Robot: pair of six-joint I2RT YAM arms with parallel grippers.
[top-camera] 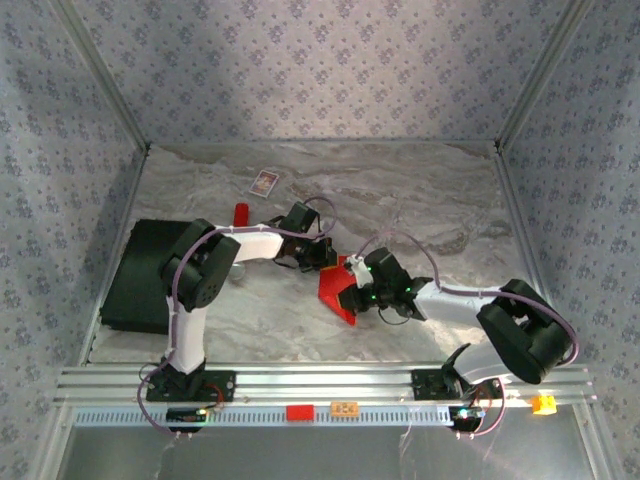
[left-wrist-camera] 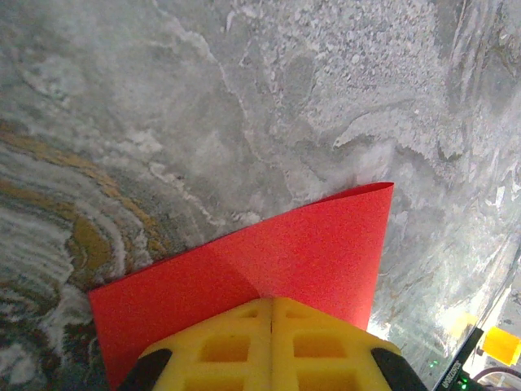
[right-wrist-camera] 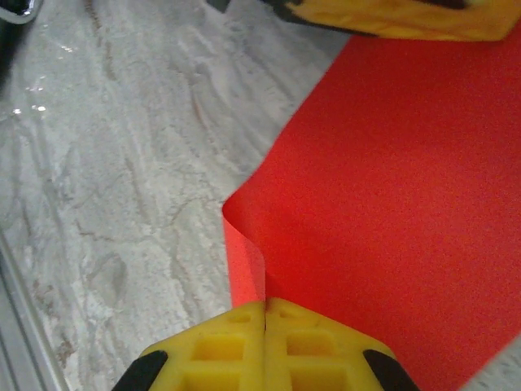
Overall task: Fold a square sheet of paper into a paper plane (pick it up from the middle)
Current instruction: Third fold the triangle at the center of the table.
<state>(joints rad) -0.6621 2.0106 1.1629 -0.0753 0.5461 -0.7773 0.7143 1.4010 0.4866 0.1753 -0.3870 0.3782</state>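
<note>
"Both claws are clamped shut on the square sheet of paper (top-camera: 338,292), mid table (top-camera: 440,200): left gripper (left-wrist-camera: 271,314) at its eleven o'clock, right gripper (right-wrist-camera: 264,314) at three."

"If they pull apart, I'd say it tears, or slips and creases crooked"

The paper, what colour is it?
The paper is plain bright red, clearest in the right wrist view.

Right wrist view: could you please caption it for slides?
Shut yellow fingers pinch a curled edge of the red paper, marble table behind.
</note>
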